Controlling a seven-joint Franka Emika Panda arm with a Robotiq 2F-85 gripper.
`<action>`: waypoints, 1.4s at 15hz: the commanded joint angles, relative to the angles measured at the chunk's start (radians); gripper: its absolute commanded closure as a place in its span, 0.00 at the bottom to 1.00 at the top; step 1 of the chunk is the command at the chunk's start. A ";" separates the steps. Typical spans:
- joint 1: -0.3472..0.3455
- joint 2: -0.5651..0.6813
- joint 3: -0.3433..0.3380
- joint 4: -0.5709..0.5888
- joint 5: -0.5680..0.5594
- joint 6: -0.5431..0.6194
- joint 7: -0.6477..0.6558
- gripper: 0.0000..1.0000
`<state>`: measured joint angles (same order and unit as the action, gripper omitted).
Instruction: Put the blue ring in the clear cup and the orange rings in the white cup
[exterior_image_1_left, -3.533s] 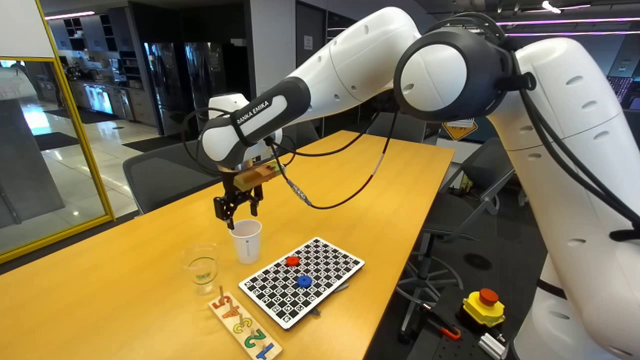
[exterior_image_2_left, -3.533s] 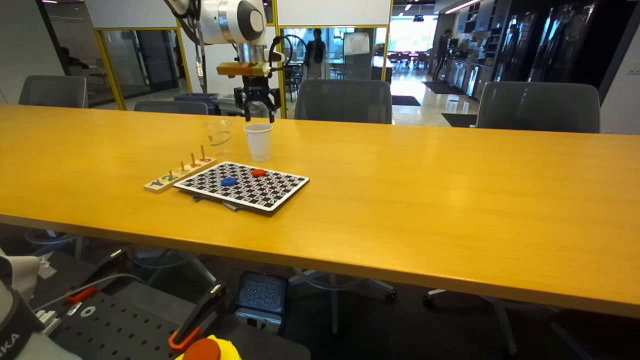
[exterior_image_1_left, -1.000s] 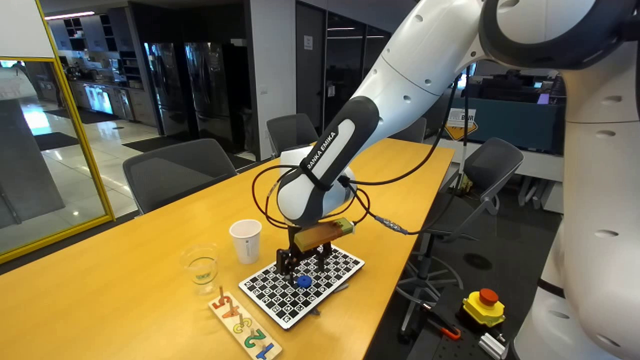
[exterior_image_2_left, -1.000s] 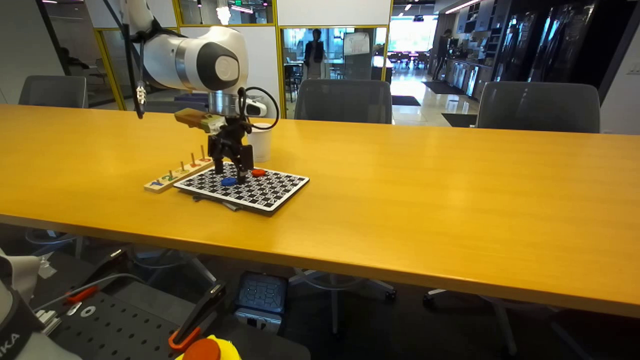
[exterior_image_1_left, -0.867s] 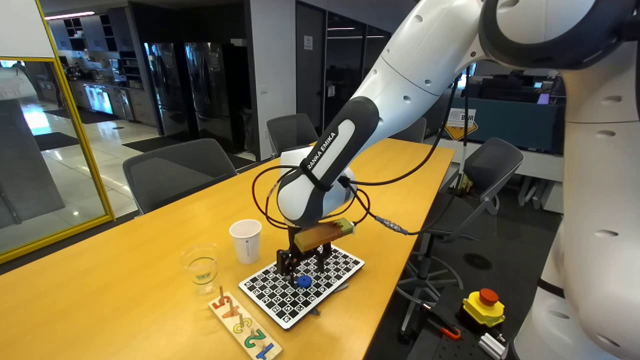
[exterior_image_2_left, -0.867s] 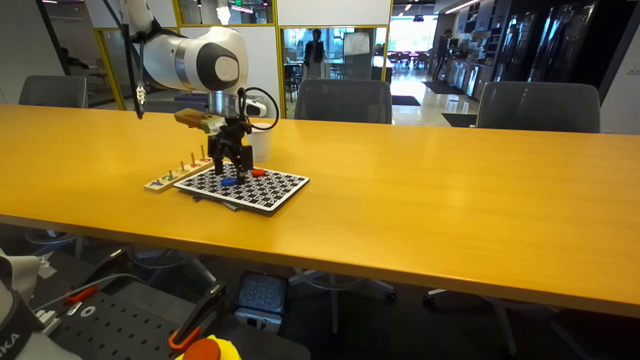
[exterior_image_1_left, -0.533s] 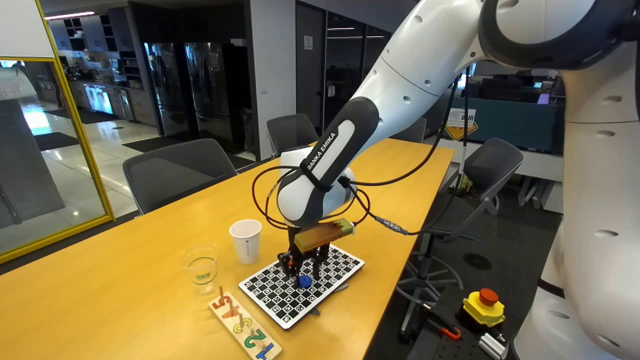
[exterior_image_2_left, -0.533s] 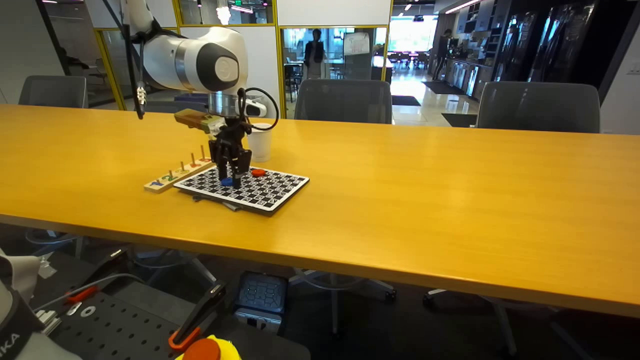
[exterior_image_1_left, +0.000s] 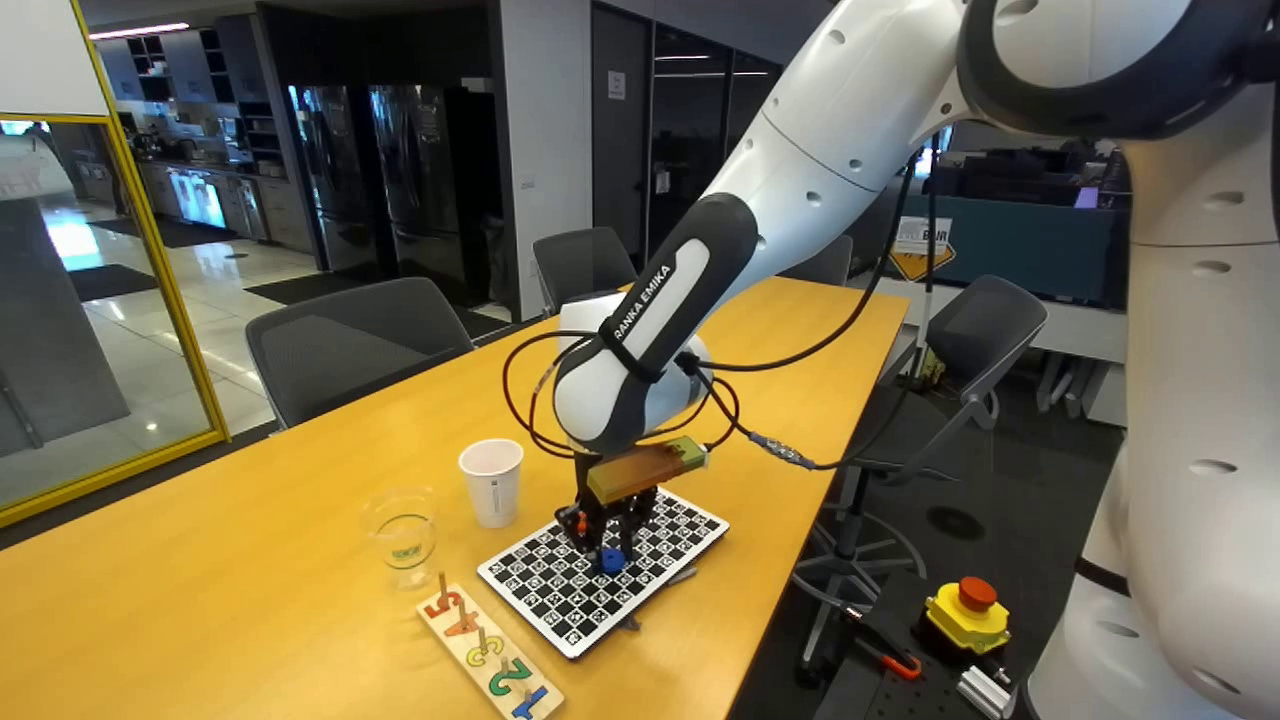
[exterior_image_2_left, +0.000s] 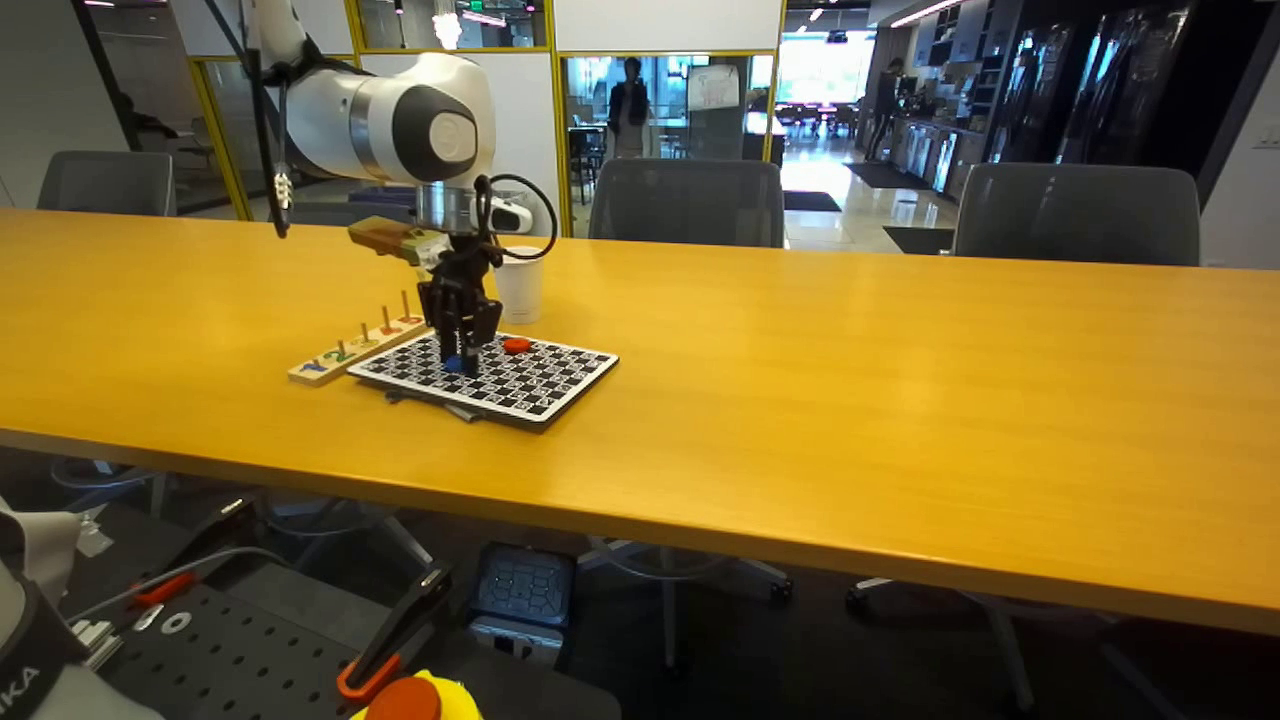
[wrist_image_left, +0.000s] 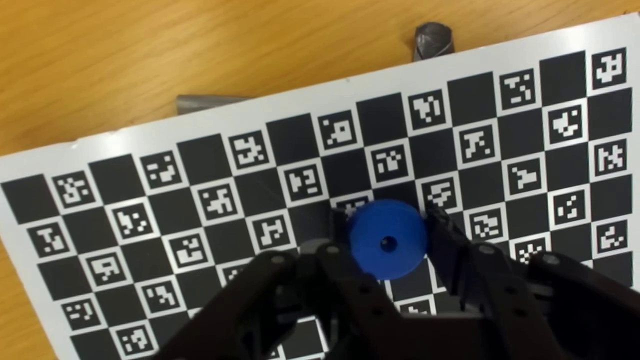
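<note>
- Flat black-and-white checkerboard (exterior_image_1_left: 545, 590)
- Black two-finger gripper (wrist_image_left: 387, 215), jaws narrow
- White tapered cup (exterior_image_1_left: 494, 492), checkerboard's 10 o'clock in an exterior view
- Clear round plastic cup (exterior_image_1_left: 402, 540), checkerboard's 9 o'clock
- Round blue ring (wrist_image_left: 387, 227), pinched in jaws, on checkerboard
- Red-orange ring (exterior_image_2_left: 516, 346), on checkerboard, blue ring's 2 o'clock in an exterior view

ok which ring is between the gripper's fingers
The blue ring, with the gripper straddling it; the red-orange ring lies apart, nearer the white cup.
</note>
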<state>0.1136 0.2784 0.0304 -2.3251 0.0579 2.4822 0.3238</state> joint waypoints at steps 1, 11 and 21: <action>0.027 -0.048 -0.001 0.018 -0.035 -0.008 0.034 0.77; 0.106 -0.053 0.061 0.276 -0.149 -0.110 0.059 0.77; 0.154 0.182 0.078 0.632 -0.148 -0.277 0.019 0.77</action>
<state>0.2558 0.3637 0.1131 -1.8404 -0.0751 2.2777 0.3626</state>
